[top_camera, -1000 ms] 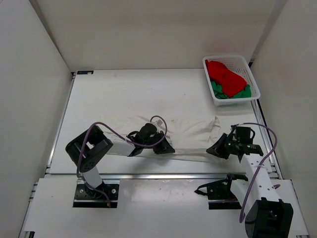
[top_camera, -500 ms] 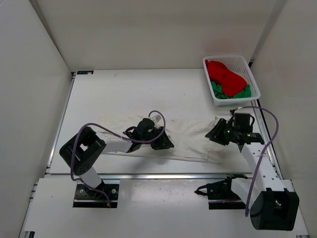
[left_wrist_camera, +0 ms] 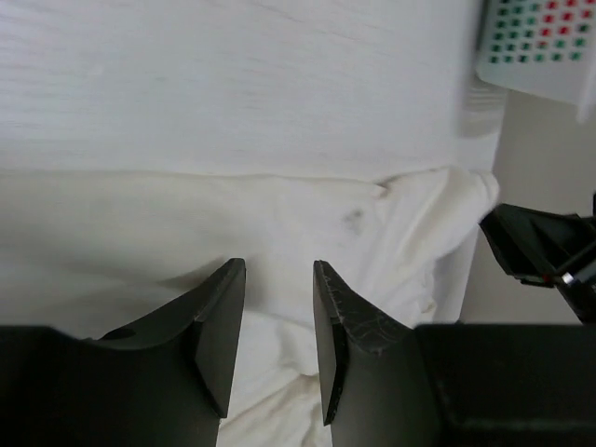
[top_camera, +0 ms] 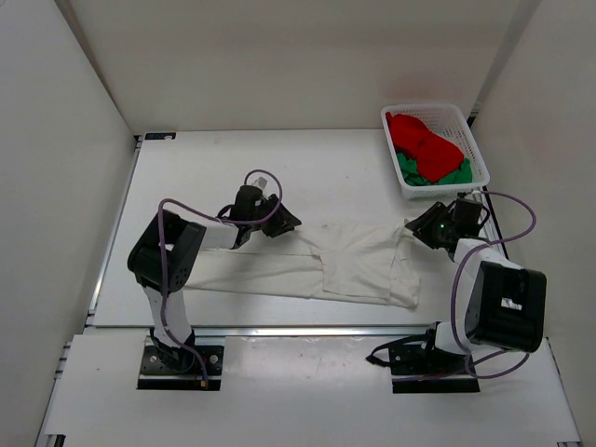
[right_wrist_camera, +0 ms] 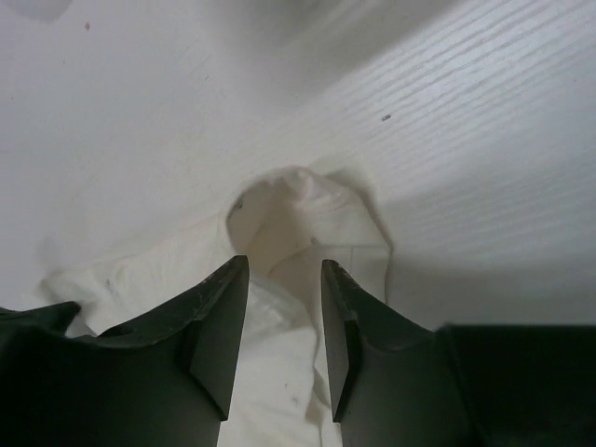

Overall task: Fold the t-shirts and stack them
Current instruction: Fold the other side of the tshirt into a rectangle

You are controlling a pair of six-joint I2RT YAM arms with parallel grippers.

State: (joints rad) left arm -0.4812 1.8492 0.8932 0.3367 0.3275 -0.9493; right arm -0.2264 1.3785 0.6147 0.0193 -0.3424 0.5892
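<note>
Over on the left, the left gripper (top_camera: 282,220) sits low at the far edge of the white t-shirt (top_camera: 345,265); its wrist camera shows the left gripper (left_wrist_camera: 277,326) with its two dark fingers (left_wrist_camera: 222,321) parted to a moderate gap, nothing pinched between them, only pale cloth underneath. The white t-shirt (left_wrist_camera: 279,233) lies rumpled there, creased and bunching toward the right.

Moving to the middle, that white t-shirt stretches as one long band across the near half of the table (top_camera: 214,168), flat on the left, with more folds and overlaps on the right, and one corner poking up toward the far side.

At that corner sits the right gripper (top_camera: 421,228), nose pointing left at the cloth; up close the right gripper (right_wrist_camera: 279,326) is parted too, a fair gap with nothing clamped, and a rounded hump of the white t-shirt (right_wrist_camera: 298,209) sits just ahead of the fingertips, with cloth running under the gap.

Far right corner: the white lattice basket (top_camera: 436,192) holds the other two; the red t-shirt (top_camera: 424,140) heaped on top, the green t-shirt (top_camera: 438,173) showing at the near end beneath it, both crumpled, well apart from the white one.
</note>
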